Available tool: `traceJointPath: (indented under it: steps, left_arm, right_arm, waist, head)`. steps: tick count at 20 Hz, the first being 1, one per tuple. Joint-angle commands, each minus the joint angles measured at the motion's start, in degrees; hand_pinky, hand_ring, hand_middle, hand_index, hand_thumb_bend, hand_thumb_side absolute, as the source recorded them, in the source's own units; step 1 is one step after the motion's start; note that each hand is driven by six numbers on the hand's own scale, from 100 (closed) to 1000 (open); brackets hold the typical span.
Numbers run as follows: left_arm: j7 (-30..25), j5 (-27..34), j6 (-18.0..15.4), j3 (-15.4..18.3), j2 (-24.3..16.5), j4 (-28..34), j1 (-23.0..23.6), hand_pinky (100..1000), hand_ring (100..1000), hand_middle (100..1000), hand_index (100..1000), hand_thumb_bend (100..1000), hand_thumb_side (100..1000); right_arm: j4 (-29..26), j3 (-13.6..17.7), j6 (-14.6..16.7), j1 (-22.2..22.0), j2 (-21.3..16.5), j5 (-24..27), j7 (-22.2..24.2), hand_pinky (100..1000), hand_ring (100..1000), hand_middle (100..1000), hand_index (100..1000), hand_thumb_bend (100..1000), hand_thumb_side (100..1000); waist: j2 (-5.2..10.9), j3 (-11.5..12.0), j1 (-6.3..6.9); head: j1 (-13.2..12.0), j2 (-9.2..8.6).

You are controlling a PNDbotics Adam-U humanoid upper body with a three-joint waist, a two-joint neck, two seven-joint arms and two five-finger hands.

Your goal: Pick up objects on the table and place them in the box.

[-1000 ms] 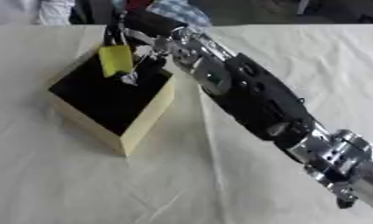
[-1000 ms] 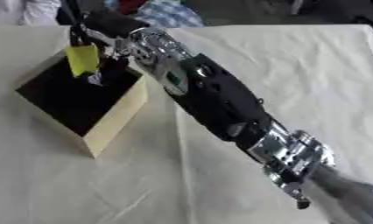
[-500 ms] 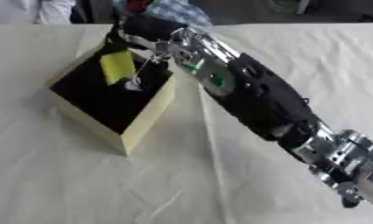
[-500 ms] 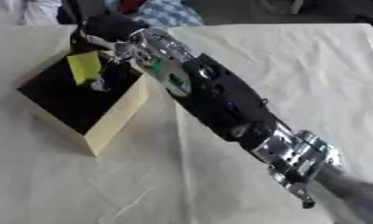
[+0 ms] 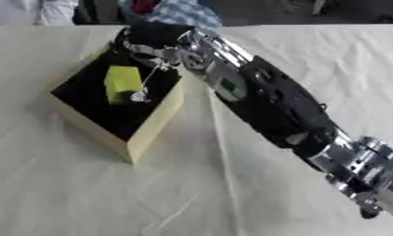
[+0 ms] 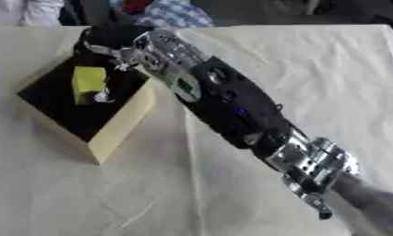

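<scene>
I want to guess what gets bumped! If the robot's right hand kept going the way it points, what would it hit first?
Probably the box: the right hand reaches down-left over its far corner, toward the dark inside where the yellow object lies. Depth is hard to judge.

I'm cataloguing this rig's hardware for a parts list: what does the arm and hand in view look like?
Only the right arm shows. Its forearm is a bulky black shell with a small green mark near the wrist end. Silver metal joints show at the wrist, and a chunkier silver section sits near the elbow. The right hand looks mostly black with silver parts. No loose cables can be made out.
</scene>
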State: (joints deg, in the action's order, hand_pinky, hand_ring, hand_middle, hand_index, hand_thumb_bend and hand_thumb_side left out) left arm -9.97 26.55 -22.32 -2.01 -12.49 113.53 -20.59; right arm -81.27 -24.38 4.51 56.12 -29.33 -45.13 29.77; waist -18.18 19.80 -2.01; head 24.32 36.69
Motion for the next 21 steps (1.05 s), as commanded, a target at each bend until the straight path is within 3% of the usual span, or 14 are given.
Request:
traceJointPath:
  steps: [1,7,8,9,11,16,21]
  left_arm:
    - [0.0,-0.4,0.3,-0.1,-0.8,1.1,-0.2,723,849,883,662,100,692]
    - [0.0,-0.5,0.3,-0.1,-0.8,1.1,-0.1,722,849,883,662,100,690]
    - [0.0,-0.4,0.3,-0.1,-0.8,1.1,-0.1,722,848,882,662,100,693]
    - [0.0,-0.4,0.3,0.0,-0.8,1.1,-0.1,722,848,882,662,100,690]
    - [0.2,-0.4,0.3,0.0,-0.9,1.1,0.1,721,848,881,662,100,689]
    - [0.9,-0.5,0.0,0.4,-1.3,1.1,1.0,721,847,880,662,100,687]
    - [1.5,-1.1,-0.2,0.7,-1.8,1.1,2.1,721,848,881,661,100,687]
  right_arm:
    - [-1.6,1.0,-0.2,0.9,-1.2,-0.8,0.4,748,798,698,794,399,403]
    - [-3.2,1.6,-0.5,1.0,-1.4,-0.6,0.0,746,789,689,786,383,413]
    - [-3.7,1.7,-0.7,1.1,-1.5,-0.4,-0.3,744,785,682,786,325,443]
    - [-4.3,2.0,-1.0,1.1,-1.7,-0.2,-0.8,742,783,679,785,373,402]
    - [-6.1,2.9,-1.9,1.1,-2.3,0.8,-1.8,736,775,665,781,346,398]
    - [-14.1,6.7,-6.3,0.1,-6.0,6.3,-5.1,709,740,611,770,222,411]
    - [-24.0,11.4,-11.6,-3.3,-11.7,13.4,-9.3,680,706,576,754,179,389]
  waist:
    - [1.21,0.0,0.31]
    - [1.32,-0.1,0.34]
    - [1.36,-0.2,0.35]
    - [1.44,-0.2,0.36]
    - [1.68,-0.4,0.39]
    - [2.55,-1.5,0.52]
    - [3.34,-2.8,0.79]
  head:
    - [0.1,0.40]
    - [0.1,0.46]
    - [0.1,0.48]
    - [0.0,0.52]
    - [-0.2,0.67]
    - [-1.9,1.41]
    - [-5.4,2.07]
